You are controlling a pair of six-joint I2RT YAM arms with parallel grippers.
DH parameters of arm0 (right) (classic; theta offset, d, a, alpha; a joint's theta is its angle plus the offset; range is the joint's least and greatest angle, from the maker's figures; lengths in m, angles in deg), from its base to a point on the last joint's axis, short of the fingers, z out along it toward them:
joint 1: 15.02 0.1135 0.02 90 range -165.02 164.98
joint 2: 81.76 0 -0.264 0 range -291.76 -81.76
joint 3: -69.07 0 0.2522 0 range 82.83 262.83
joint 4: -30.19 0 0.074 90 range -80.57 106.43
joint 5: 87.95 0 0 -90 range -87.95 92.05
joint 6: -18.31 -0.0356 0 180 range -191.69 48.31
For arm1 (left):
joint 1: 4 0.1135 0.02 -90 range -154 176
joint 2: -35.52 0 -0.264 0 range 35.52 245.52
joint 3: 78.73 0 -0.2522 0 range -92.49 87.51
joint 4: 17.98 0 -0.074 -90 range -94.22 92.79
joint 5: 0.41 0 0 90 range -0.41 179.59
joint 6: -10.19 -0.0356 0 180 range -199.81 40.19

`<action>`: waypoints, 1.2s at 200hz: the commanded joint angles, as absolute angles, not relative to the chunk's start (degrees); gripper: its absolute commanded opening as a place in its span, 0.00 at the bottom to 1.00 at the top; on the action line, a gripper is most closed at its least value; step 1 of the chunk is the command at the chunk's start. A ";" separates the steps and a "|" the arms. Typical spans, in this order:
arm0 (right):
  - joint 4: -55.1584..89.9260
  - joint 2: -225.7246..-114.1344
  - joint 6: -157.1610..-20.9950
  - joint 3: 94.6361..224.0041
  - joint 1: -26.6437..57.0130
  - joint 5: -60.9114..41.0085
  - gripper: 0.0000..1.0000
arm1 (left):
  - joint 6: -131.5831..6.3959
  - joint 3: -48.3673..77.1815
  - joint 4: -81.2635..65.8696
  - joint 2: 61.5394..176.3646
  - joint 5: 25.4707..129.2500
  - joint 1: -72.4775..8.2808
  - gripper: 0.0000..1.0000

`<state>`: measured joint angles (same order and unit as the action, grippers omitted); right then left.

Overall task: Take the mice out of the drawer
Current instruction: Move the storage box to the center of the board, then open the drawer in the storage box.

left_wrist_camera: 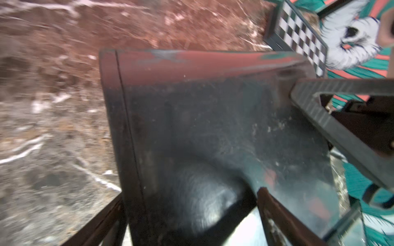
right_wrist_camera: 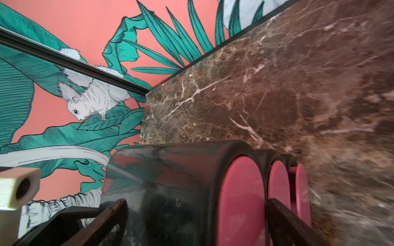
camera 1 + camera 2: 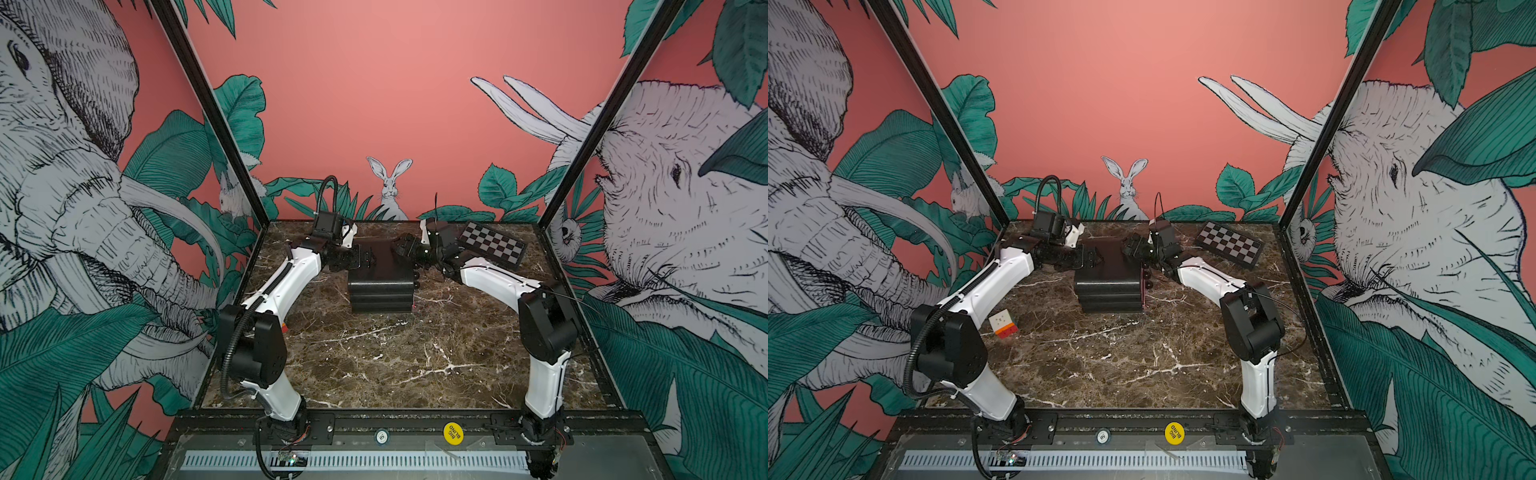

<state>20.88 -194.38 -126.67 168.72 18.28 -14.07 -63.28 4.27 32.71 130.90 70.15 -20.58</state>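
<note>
The drawer box sits on the table, the checkerboard behind it on the right, the cube nearer on the left.

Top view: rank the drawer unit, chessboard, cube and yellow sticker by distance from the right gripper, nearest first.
1. Drawer unit, at the right gripper.
2. Chessboard, back right.
3. Cube, left side, mid-table.
4. Yellow sticker, front rail.

Open marble tabletop lies in front of the black drawer unit; a chessboard blocks the far right.
</note>
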 commanded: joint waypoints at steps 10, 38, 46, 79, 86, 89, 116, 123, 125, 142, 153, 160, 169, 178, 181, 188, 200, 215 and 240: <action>24.83 -195.70 -127.03 172.52 22.98 -20.40 0.99 | -64.63 2.10 31.37 131.67 68.00 -21.14 0.93; 23.76 -192.86 -125.27 170.75 20.93 -17.70 0.99 | -66.01 1.10 34.26 130.21 75.85 -21.06 0.99; 23.68 -191.17 -125.20 169.16 20.15 -16.47 0.99 | -66.67 0.60 35.16 129.39 78.65 -20.96 0.99; 23.23 -180.64 -122.38 159.82 15.48 -13.86 0.98 | -72.01 -2.70 37.88 124.97 84.85 -20.85 0.99; 22.87 -178.42 -121.52 158.47 14.37 -14.42 0.99 | -73.01 -3.51 38.14 124.06 84.86 -20.82 0.99; 22.63 -177.42 -121.15 157.49 13.88 -14.59 0.99 | -73.65 -3.79 38.27 123.72 84.69 -20.86 0.99; 20.02 -171.67 -118.46 152.62 10.25 -23.17 0.99 | -76.06 -7.94 40.07 122.66 78.31 -20.85 0.99; 19.76 -171.35 -118.58 151.81 9.66 -25.67 0.98 | -75.43 -8.75 40.08 122.99 75.45 -20.87 0.98; 19.70 -171.27 -118.57 151.51 9.52 -26.41 0.98 | -75.16 -9.04 39.97 123.09 74.58 -20.87 0.98; 21.72 -172.16 -119.84 149.65 8.98 -31.20 0.96 | -71.09 -8.64 36.44 124.38 66.71 -21.22 0.97; 24.79 -173.91 -121.96 149.37 8.91 -34.58 0.94 | -68.80 -7.67 33.17 125.35 64.70 -22.02 0.97; 27.50 -175.77 -123.85 149.24 8.96 -36.57 0.93 | -67.72 -7.29 31.67 126.11 63.95 -22.79 0.97; 32.39 -177.97 -127.06 148.92 8.97 -38.99 0.91 | -66.81 -7.21 30.53 127.15 63.64 -23.94 0.97; 37.44 -179.94 -130.18 148.53 8.93 -40.61 0.89 | -66.27 -7.15 29.36 128.18 62.98 -25.16 0.97; 39.01 -180.39 -131.23 148.30 8.93 -40.89 0.89 | -66.09 -7.08 28.96 128.46 62.80 -25.52 0.97; 42.22 -181.76 -133.03 147.87 8.93 -41.27 0.88 | -65.65 -6.86 27.69 129.28 62.25 -26.23 0.97; 45.53 -183.19 -134.81 147.05 8.72 -41.35 0.88 | -64.22 -6.29 25.33 130.41 60.72 -26.84 0.97; 45.63 -184.43 -134.54 146.65 8.36 -41.62 0.87 | -61.73 -5.36 22.33 131.73 58.51 -27.11 0.98; 47.67 -187.36 -134.93 147.11 8.11 -44.18 0.83 | -61.22 -4.71 21.71 133.04 58.66 -27.53 0.97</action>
<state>39.00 -186.34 -132.66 146.09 8.53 -39.80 -63.65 -5.63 25.37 133.67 61.14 -27.59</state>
